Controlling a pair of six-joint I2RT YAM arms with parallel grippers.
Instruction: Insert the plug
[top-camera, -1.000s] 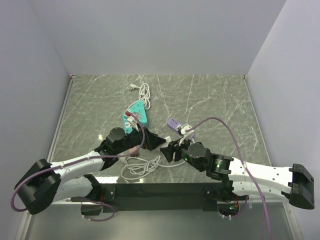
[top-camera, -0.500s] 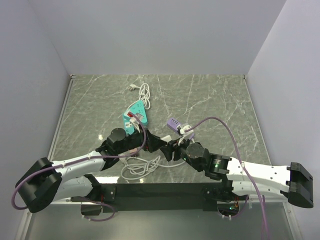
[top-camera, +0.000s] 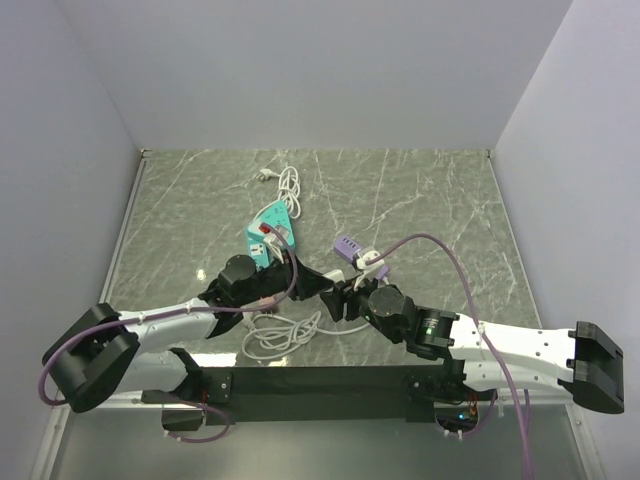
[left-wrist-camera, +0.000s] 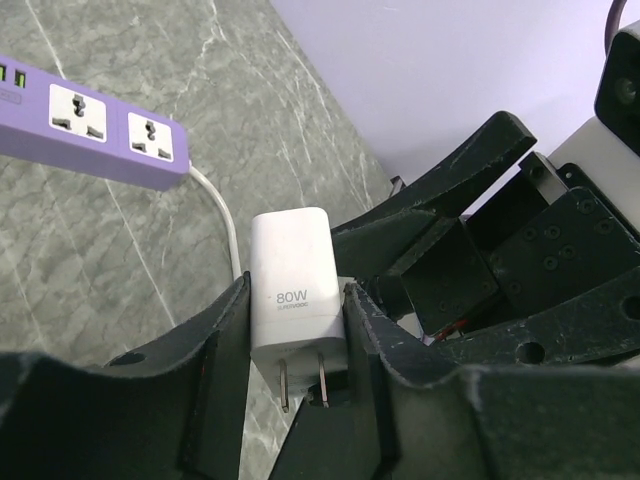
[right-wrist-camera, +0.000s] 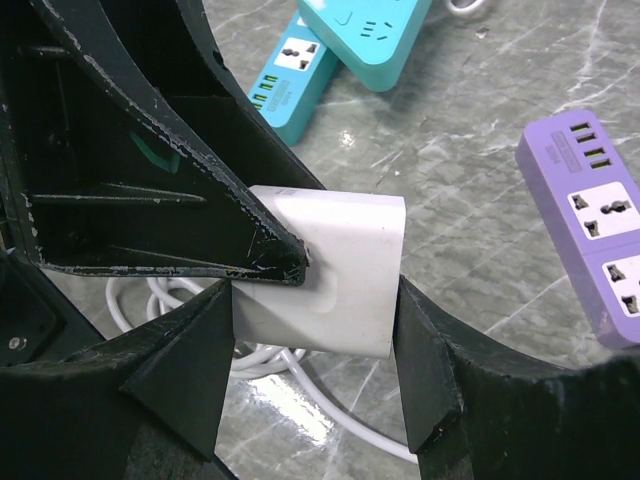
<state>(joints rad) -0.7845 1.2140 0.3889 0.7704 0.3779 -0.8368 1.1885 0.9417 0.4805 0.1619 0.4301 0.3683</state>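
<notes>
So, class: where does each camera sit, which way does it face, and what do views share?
Top external: above and behind, looking down on the table; left arm and right arm show.
Left wrist: on its arm, looking past the left gripper at the plug and purple power strip.
Right wrist: on its arm, looking past the right gripper at the plug.
Both wrist views share plug and strip.

In your left gripper (left-wrist-camera: 297, 300): plug (left-wrist-camera: 292, 290), smooth white plastic, satin finish, two bare metal prongs (left-wrist-camera: 322, 378). Its fingers (left-wrist-camera: 200, 360): matt black plastic, rough and scuffed pale at the edges. Beyond the fingertips: purple power strip (left-wrist-camera: 95, 125), smooth plastic; table (left-wrist-camera: 100, 260), grey-green marbled, faintly glossy.
</notes>
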